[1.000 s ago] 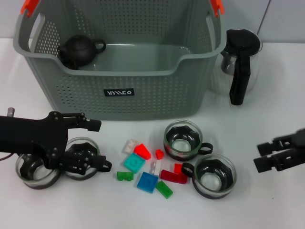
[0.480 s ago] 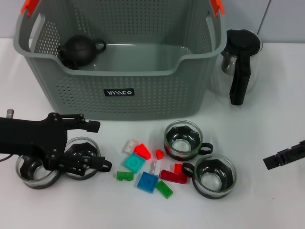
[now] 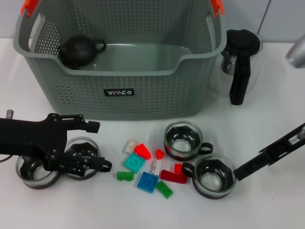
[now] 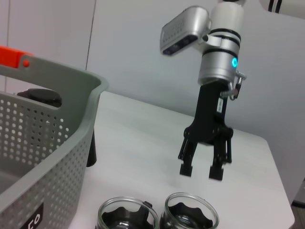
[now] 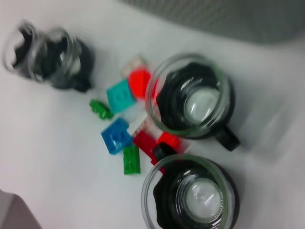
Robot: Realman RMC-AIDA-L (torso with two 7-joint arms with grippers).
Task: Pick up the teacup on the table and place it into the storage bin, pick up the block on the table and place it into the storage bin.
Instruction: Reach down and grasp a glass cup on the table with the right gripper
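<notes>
The storage bin point(image 3: 124, 71) fills the far side of the white table point(image 3: 276, 205), a black teapot point(image 3: 78, 50) lying in its left corner. In the head view the left gripper point(image 3: 97, 145) is held raised over the table's left, jaws spread, one finger near the bin's front wall and the other above a teacup point(image 3: 83, 157) with a second cup point(image 3: 35, 171) just beside it; nothing is pinched. A loose cluster of blocks point(image 3: 147, 167) (red, teal, blue, green and clear) lies on the table before the bin, between those cups and two more, a far cup point(image 3: 183, 139) and a near cup point(image 3: 214, 175). From the head camera the right arm appears only as a dark bar point(image 3: 271, 155) slanting in from the right edge toward the near cup, its fingers too foreshortened to judge. The left wrist view supplies what that angle lacks: the right gripper point(image 4: 202, 169) hangs upright from its silver wrist above the table, fingers apart and empty, over the near cup point(image 4: 188, 222) and clear of its rim, with the far cup point(image 4: 128, 219) alongside. The right wrist view looks straight down, blurred, on the same near cup point(image 5: 190, 195) and far cup point(image 5: 193, 100), the blocks point(image 5: 126, 129) beside them and the left pair of cups point(image 5: 50, 55) well apart. A glass jug point(image 3: 240, 62) with a black handle stands to the right of the bin.
</notes>
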